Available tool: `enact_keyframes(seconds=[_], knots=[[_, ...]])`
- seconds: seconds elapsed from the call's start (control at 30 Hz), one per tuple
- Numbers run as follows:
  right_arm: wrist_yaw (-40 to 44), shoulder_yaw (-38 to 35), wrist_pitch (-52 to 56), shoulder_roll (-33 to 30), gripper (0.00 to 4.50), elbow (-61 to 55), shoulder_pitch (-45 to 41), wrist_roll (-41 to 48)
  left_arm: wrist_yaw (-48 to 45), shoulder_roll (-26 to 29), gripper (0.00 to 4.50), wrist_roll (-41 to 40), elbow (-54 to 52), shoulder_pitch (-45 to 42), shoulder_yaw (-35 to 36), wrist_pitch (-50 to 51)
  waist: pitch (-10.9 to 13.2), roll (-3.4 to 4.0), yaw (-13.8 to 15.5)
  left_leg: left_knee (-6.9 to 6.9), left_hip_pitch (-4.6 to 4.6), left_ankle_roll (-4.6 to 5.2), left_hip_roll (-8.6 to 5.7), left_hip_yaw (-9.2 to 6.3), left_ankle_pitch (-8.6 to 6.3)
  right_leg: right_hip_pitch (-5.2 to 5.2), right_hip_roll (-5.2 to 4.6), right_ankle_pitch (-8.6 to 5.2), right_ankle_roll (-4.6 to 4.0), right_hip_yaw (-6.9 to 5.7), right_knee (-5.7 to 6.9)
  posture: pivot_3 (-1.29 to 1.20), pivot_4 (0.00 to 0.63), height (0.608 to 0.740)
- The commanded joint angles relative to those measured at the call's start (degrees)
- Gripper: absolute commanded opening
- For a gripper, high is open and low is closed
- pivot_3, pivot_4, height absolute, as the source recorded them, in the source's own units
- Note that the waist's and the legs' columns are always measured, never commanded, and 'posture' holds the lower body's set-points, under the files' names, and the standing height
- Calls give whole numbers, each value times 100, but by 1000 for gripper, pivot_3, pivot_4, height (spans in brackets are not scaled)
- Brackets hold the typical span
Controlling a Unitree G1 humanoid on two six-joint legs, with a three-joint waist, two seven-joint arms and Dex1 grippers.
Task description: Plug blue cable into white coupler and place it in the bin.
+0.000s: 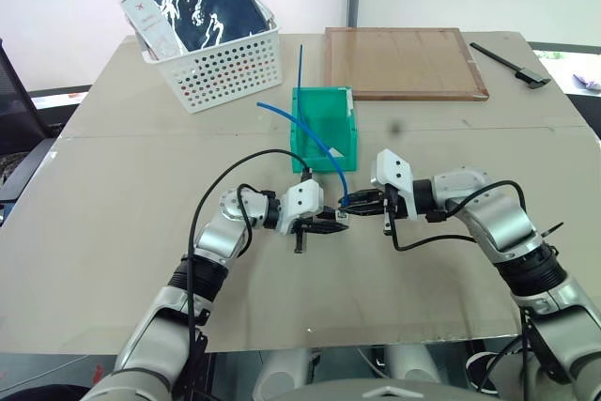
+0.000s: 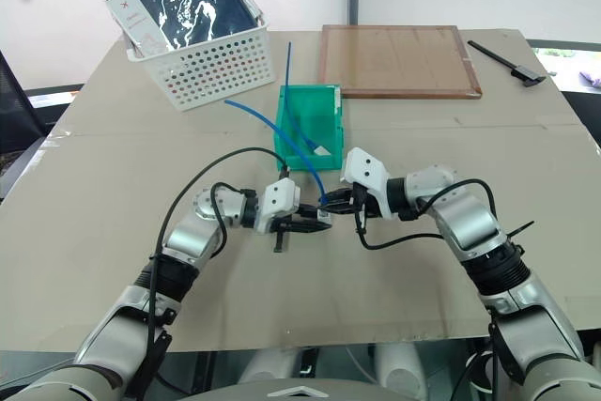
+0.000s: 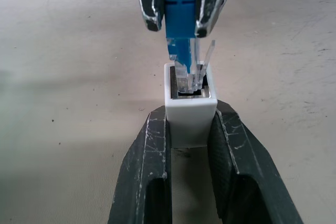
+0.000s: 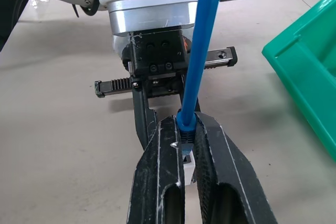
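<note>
Our left tool (image 1: 336, 216) is clamped on the white coupler (image 3: 190, 109), centre frame; our right tool (image 1: 355, 201) is pinched on the blue cable (image 4: 202, 51) right at the boot. The clear plug (image 3: 188, 77) sits partly in the socket, latch tab still sticking out, so we judge insertion as mid-step. Next: push straight along the socket axis until seated, no sideways wiggle. The bin (image 1: 324, 126) sits just above the tools on the surface, cable draped across it.

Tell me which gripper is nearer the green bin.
Right. The right gripper, shut on the blue cable, sits just in front of the bin, near its corner. The left gripper, shut on the white coupler, is slightly farther from the bin.
</note>
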Motion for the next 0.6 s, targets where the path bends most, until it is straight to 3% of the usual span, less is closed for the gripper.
enact_keyframes(seconds=[0.03, 0.3, 0.6], knots=[[118, 218, 98, -84, 0, 26, 3, -178, 3, 22, 346, 15, 32, 2, 8, -46, 0, 0, 0, 0, 0, 0, 0, 0, 0, 0, 0, 0, 0, 0, 0, 0, 150, 740], [116, 778, 241, -20, 0, 224, -130, -626, 29, 26, 346, 10, 3, 6, 20, -25, -9, -2, -7, 0, 8, 0, 1, 2, 0, 4, 1, 0, 0, 1, 1, 0, 150, 740], [198, 937, 744, 39, 0, 213, -133, -637, 62, 23, 346, 17, -25, 8, 46, 0, -29, 0, -11, 0, 12, 0, 2, 1, 0, 8, 1, 0, 0, 1, 2, 0, 150, 740]])
